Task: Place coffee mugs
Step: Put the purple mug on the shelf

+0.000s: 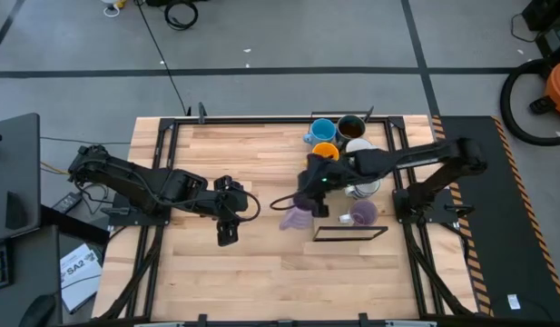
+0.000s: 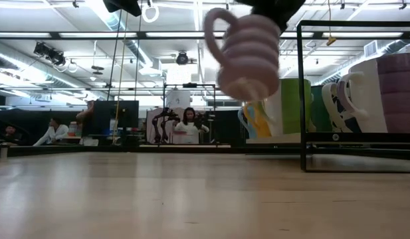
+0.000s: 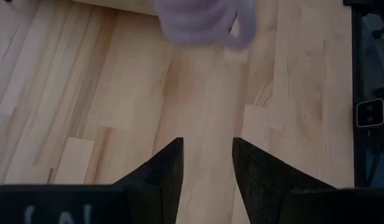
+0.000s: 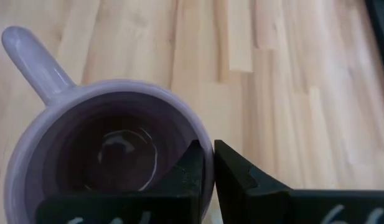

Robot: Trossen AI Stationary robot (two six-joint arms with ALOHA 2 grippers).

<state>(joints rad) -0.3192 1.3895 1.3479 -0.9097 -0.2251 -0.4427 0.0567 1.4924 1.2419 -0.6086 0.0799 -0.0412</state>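
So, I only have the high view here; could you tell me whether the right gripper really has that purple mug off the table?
Observer: Yes. In the low view the purple mug hangs clear above the table, tilted.
Operator: Thank you. How is it gripped?
Observer: The right gripper is shut on the mug's rim, one finger inside the cup and one outside.
Operator: And is the left gripper doing anything?
Observer: The left gripper is open and empty over bare wood, with the mug ahead of it.
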